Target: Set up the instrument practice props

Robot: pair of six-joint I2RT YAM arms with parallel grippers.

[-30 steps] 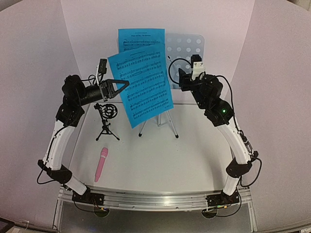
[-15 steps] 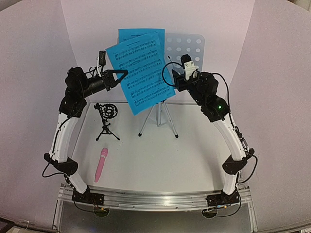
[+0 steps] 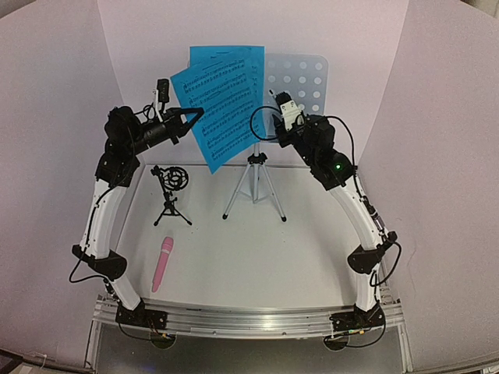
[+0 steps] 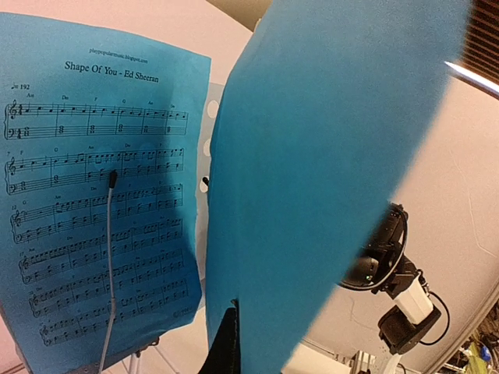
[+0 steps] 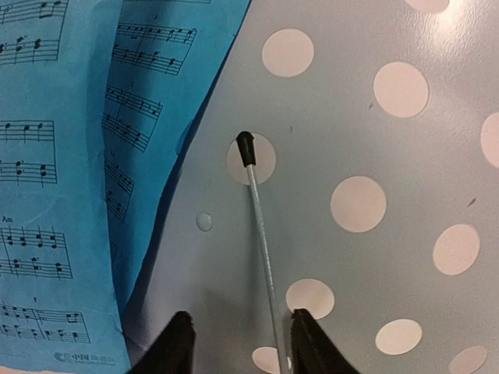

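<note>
Stand (image 3: 300, 78): pale-blue plate w/ round holes on a silver tripod, back-centre of table (image 3: 257, 257). Back page (image 3: 234, 56) lies flat on its left half, titled "Shape Of You". Front page (image 3: 222, 117) is tilted and overlaps it, left edge pinched tight in left gripper (image 3: 196, 115). Right gripper (image 5: 240, 331) is up at the plate, fingers part-way apart either side of a thin clip wire (image 5: 261, 234), holding nothing. Mic stand (image 3: 171, 195) & pink mic (image 3: 162, 263) are front-left.

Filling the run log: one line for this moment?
left pincer: shut on front page | right pincer: open, by retainer wire | back page: on music stand | microphone: on table
</note>
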